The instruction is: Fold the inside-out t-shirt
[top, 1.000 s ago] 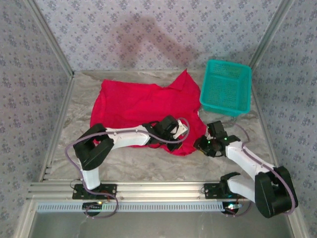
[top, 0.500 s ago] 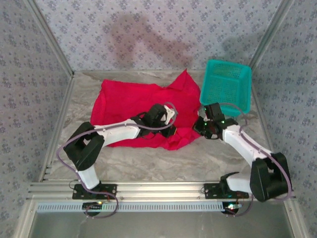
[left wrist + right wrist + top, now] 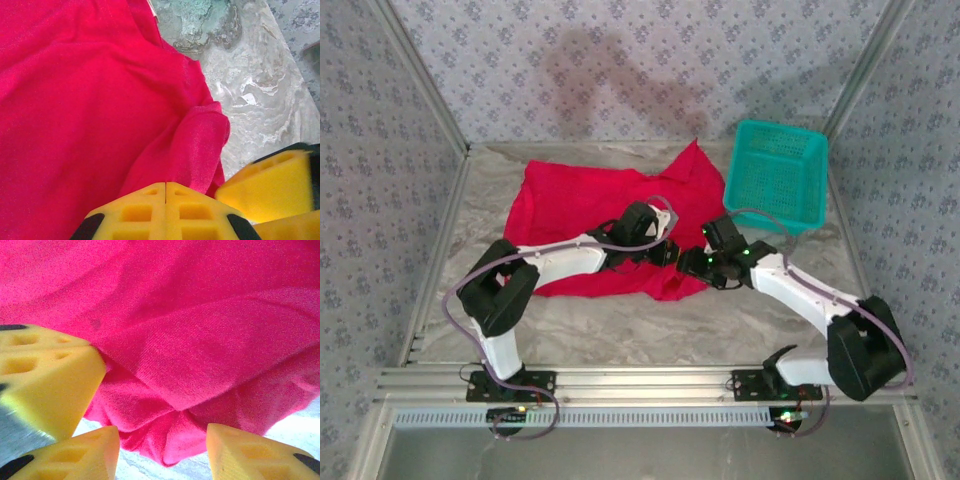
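Observation:
The inside-out t-shirt (image 3: pixel 580 205) is bright red and lies crumpled across the middle of the marble table. My left gripper (image 3: pixel 665 250) sits at the shirt's right front part. In the left wrist view its yellow fingers (image 3: pixel 166 186) are shut, and a raised ridge of red cloth (image 3: pixel 200 145) runs into their tips. My right gripper (image 3: pixel 688 264) is close beside it on the right. It stands open (image 3: pixel 162 452) with the bunched lower edge of the shirt (image 3: pixel 170 435) between its fingers. The left gripper's fingers (image 3: pixel 50 385) show at the left of the right wrist view.
A teal mesh basket (image 3: pixel 775 175) stands at the back right, just beyond the shirt's sleeve. Bare marble table (image 3: pixel 620 330) lies in front of the shirt. Patterned walls and metal rails (image 3: pixel 430 250) close in the table on the left, right and back.
My right gripper has swung left from the table's right side to the shirt's edge beside the left gripper and has opened. The left gripper has drawn the cloth slightly back.

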Controlling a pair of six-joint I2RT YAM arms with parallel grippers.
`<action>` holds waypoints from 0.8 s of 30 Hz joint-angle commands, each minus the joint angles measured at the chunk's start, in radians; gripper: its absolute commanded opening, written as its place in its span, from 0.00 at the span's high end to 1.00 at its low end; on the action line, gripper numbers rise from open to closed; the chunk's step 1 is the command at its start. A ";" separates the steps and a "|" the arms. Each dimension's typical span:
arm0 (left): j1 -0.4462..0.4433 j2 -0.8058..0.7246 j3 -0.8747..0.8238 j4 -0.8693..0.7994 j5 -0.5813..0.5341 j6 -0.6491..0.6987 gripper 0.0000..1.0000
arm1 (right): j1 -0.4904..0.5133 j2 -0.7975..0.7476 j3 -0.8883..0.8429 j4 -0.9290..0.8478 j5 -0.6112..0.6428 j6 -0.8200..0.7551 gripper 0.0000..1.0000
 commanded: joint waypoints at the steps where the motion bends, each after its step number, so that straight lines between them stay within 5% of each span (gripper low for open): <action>1: 0.016 -0.004 0.032 0.014 0.028 -0.025 1.00 | 0.025 0.082 -0.006 0.033 0.080 0.049 0.49; 3: 0.031 -0.020 0.031 0.004 0.025 -0.040 1.00 | 0.031 0.111 -0.007 0.035 0.107 0.050 0.58; 8: 0.097 -0.076 0.034 -0.012 0.024 -0.100 1.00 | 0.031 0.095 -0.059 -0.041 0.155 0.030 1.00; 17: 0.134 -0.117 0.044 -0.018 0.035 -0.131 1.00 | 0.038 -0.255 -0.340 -0.165 0.230 0.125 1.00; 24: 0.087 -0.114 0.009 0.008 0.080 -0.101 0.99 | 0.040 -0.341 -0.307 -0.161 0.228 0.117 0.96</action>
